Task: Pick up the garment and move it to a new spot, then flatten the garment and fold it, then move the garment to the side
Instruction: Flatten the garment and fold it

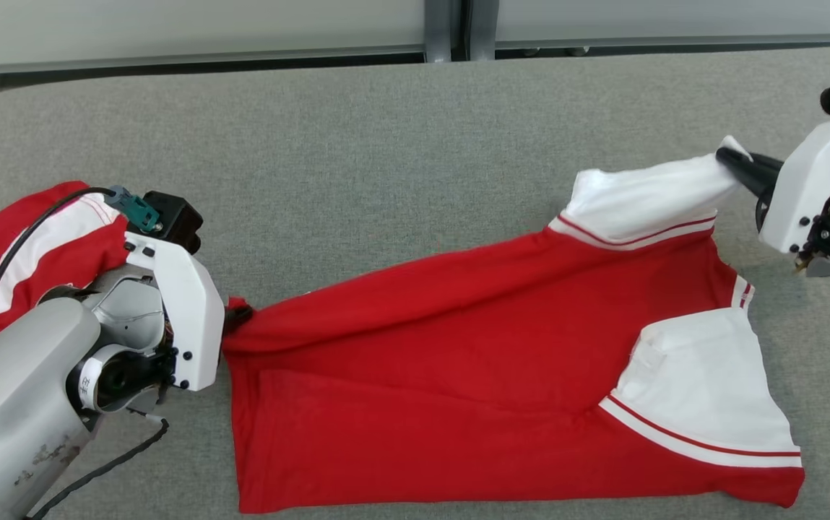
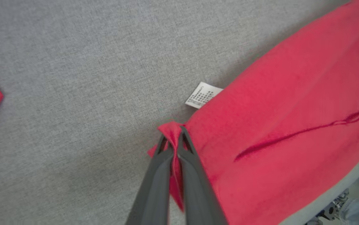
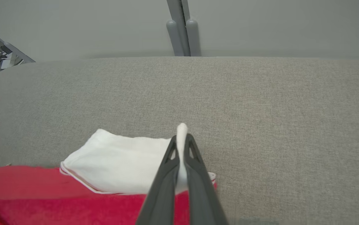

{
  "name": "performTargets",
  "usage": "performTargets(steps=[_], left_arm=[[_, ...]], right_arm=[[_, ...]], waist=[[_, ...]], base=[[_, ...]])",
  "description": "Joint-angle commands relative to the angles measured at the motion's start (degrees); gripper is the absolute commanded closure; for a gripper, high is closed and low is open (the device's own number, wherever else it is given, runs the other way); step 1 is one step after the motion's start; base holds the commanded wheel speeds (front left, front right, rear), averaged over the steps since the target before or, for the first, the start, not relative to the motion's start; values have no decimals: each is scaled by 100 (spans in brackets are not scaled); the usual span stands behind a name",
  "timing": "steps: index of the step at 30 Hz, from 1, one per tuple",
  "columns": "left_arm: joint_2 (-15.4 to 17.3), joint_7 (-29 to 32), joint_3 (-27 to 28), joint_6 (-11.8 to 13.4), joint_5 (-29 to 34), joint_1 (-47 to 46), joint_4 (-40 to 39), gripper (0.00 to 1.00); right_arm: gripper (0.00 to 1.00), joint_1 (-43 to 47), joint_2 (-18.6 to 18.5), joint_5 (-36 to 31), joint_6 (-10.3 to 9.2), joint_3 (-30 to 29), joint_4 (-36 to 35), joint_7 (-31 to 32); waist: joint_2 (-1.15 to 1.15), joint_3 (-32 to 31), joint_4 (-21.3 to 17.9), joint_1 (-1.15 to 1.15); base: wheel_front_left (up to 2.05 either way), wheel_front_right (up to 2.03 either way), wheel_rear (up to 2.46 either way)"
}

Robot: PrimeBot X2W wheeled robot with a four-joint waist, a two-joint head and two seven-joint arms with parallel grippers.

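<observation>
The garment (image 1: 472,347) is a red shirt with white sleeves, spread across the grey table. My left gripper (image 1: 235,316) is shut on the red hem corner at the shirt's left end; in the left wrist view the dark fingers (image 2: 167,165) pinch that red fabric (image 2: 279,125), and a white care label (image 2: 202,94) sticks out beside it. At the right, my right gripper (image 1: 729,157) is shut on the tip of the upper white sleeve (image 1: 646,195). The right wrist view shows white cloth (image 3: 120,162) pinched between the gripper (image 3: 181,140) tips. The lower white sleeve (image 1: 703,390) lies flat.
A second red and white garment (image 1: 17,245) lies bunched at the table's left edge, behind my left arm. Bare grey table (image 1: 386,144) stretches behind the shirt to the far edge, where a wall and a grey post (image 3: 181,28) stand. A black cable (image 1: 104,469) trails from the left wrist.
</observation>
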Motion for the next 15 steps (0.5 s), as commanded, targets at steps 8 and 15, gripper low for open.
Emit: performTargets(steps=[8, 15], left_arm=[[32, 370, -37, -292, -209, -137, 334, 100], [-10, 417, -69, -404, -337, -2, 523, 100]], right_arm=[[100, 390, -323, 222, 3, 204, -509, 375], [100, 724, -513, 390, 3, 215, -890, 818]], waist=[[0, -246, -136, 0], [0, -334, -223, 0]], base=[[0, 0, 0], [0, 0, 0]])
